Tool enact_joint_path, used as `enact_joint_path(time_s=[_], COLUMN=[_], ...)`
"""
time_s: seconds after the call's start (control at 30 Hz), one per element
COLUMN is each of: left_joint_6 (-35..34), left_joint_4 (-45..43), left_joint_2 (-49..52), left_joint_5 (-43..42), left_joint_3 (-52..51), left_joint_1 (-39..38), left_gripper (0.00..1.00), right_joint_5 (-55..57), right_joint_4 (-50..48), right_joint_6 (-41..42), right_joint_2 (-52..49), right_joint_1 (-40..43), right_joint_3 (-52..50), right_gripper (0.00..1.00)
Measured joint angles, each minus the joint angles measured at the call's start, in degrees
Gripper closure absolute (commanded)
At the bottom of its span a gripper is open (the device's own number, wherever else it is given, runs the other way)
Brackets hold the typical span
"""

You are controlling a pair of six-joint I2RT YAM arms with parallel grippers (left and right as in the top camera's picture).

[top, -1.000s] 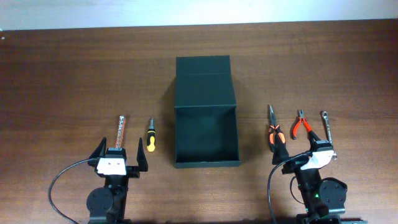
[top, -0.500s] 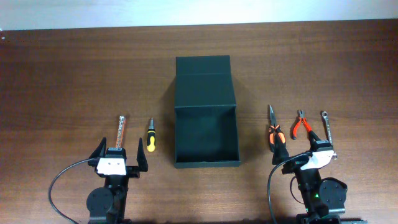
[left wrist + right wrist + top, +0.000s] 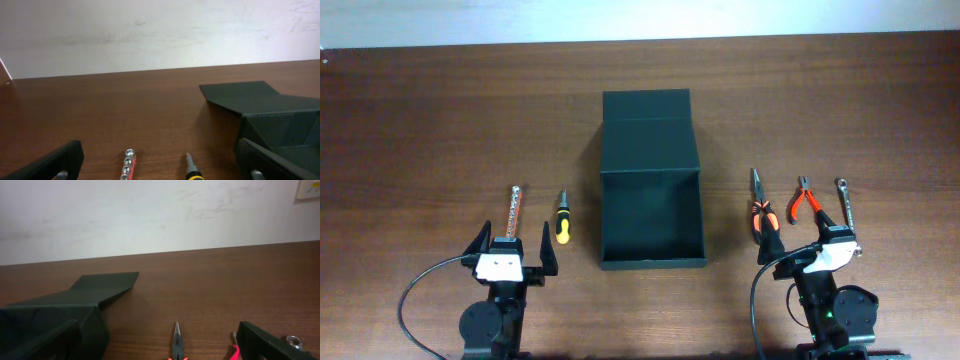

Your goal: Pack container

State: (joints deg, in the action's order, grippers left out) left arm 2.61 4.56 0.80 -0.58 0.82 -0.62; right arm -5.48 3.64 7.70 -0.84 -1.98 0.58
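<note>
Seen from above, the left tool (image 3: 513, 240) hovers at 7 o'clock, well above the brown wooden worktop (image 3: 420, 120), its two fingers spread wide apart and gripping nothing. Just beyond it, toward 12 o'clock, lies a slim silver-and-red bar (image 3: 514, 210). A yellow-and-black screwdriver (image 3: 562, 220) lies at the bar's 3 o'clock, near it but not touching. The dark box (image 3: 651, 215) rests at the centre of the worktop, open, its floor bare. Its lid (image 3: 648, 125) is folded back toward 12 o'clock. At the box's 3 o'clock, three implements lie side by side, apart from one another: long-nosed pliers (image 3: 759, 212), smaller orange-handled pliers (image 3: 805, 200) and a silver wrench (image 3: 844, 205). The right tool (image 3: 807, 238) hovers at 5 o'clock, fingers likewise spread apart and holding nothing. It is well above the long-nosed pliers and the wrench, touching neither.
</note>
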Motion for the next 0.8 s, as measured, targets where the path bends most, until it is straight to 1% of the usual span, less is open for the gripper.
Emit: enact_joint_path(time_s=[0.2,0.37,0.43,0.5,0.63,0.67,0.7,0.8], left_joint_6=[0.0,0.0,0.0,0.0,0.0,0.0,0.0,0.0], left_joint_4=[0.0,0.0,0.0,0.0,0.0,0.02,0.02,0.07], left_joint_2=[0.0,0.0,0.0,0.0,0.0,0.0,-0.02,0.0], left_joint_5=[0.0,0.0,0.0,0.0,0.0,0.0,0.02,0.02], left_joint_3=[0.0,0.0,0.0,0.0,0.0,0.0,0.0,0.0], left_joint_1=[-0.02,0.0,-0.02,-0.02,0.0,0.0,0.0,0.0], left_gripper=[0.01,0.01,0.01,0.01,0.01,0.01,0.01,0.01], right_joint_5=[-1.57,-7.26,-8.72,-9.25,-6.16,-3.08,-1.66,5.31], right_joint_4=[-0.44,-0.85,0.31,3.17,12.79,19.15,21.16,34.36], right_joint_6=[0.04,1.01,1.84,2.47,1.25,0.66,0.42,-0.44], right_joint_2=[0.0,0.0,-0.04,-0.76,-5.92,-9.53,-11.3,-22.91], right_joint_1=[0.0,0.0,0.0,0.0,0.0,0.0,0.0,0.0], right_joint_3=[0.0,0.02,0.83,3.98,17.29,23.93,26.6,40.57], right_gripper=[0.01,0.01,0.01,0.01,0.01,0.01,0.01,0.01])
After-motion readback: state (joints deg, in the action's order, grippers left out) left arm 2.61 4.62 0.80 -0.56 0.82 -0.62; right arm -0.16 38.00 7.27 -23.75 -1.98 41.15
